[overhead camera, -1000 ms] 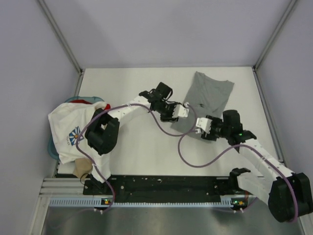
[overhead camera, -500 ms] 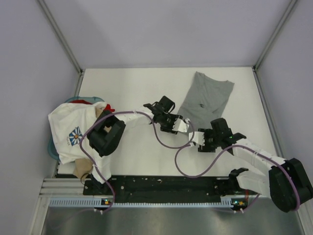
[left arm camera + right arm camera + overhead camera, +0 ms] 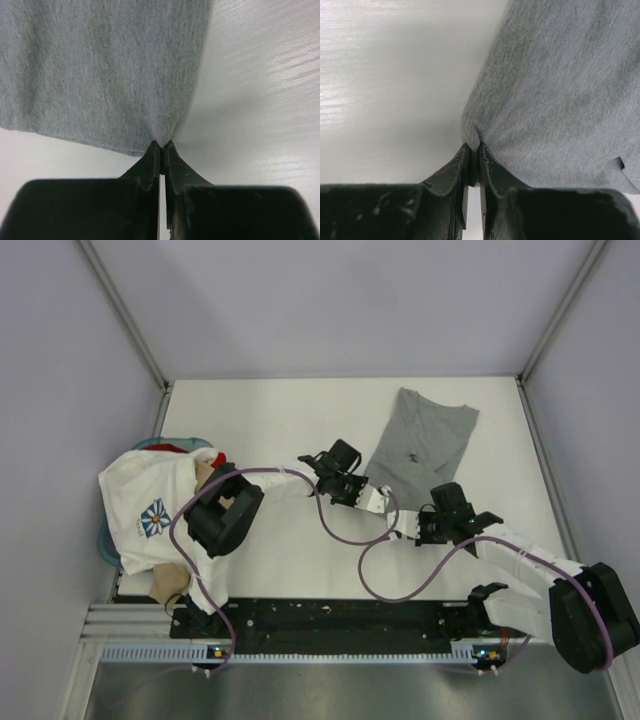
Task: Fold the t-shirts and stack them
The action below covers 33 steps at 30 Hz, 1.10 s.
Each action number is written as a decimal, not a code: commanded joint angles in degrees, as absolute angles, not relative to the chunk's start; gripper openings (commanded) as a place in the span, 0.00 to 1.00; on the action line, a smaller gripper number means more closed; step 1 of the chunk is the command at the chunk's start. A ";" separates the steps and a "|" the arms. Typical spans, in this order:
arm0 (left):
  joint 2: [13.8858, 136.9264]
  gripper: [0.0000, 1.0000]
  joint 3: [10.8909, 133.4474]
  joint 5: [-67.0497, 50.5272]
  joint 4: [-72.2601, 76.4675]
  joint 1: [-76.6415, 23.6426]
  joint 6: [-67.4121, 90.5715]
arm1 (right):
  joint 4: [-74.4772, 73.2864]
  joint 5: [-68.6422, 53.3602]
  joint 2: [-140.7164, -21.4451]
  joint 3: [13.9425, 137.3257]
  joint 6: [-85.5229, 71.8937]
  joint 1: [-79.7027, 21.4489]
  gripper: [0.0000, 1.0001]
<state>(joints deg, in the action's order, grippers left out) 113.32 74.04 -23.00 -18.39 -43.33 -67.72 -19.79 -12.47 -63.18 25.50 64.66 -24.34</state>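
Heather-grey tee (image 3: 425,435) lies flat on the bench (image 3: 260,420), right of centre in the overhead view, with its collar toward the top of the frame and its hem toward the bottom. I have it by that lower end with both arms. My left pincer (image 3: 161,146) is closed hard on one corner, and the cloth puckers into the tips. My right pincer (image 3: 472,145) is closed the same way on the neighbouring corner. In the overhead view the two sit close together just below centre.

I judge the double pinch serves the fold. With both corners held, the hem moves as one straight edge and will not sag or twist when I carry it over the body of the shirt.

At the left edge, well apart, the white flower-print tee (image 3: 150,510) is heaped over a basket (image 3: 104,540), with red cloth (image 3: 180,448) and tan cloth (image 3: 168,585) showing around it. Those look unfolded, so the task seems to be in its early part.
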 commanded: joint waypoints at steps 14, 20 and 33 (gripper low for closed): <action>96.34 0.00 70.05 -24.25 -43.57 -44.38 -57.48 | -51.75 -27.85 -48.35 37.34 57.30 -33.31 0.00; 90.80 0.00 72.33 -28.47 -56.59 -46.40 -55.03 | -62.65 -34.44 -44.22 45.42 55.30 -34.80 0.00; 87.63 0.00 83.76 -36.12 -69.09 -47.72 -47.65 | -65.30 -48.16 -41.04 51.85 49.93 -34.37 0.00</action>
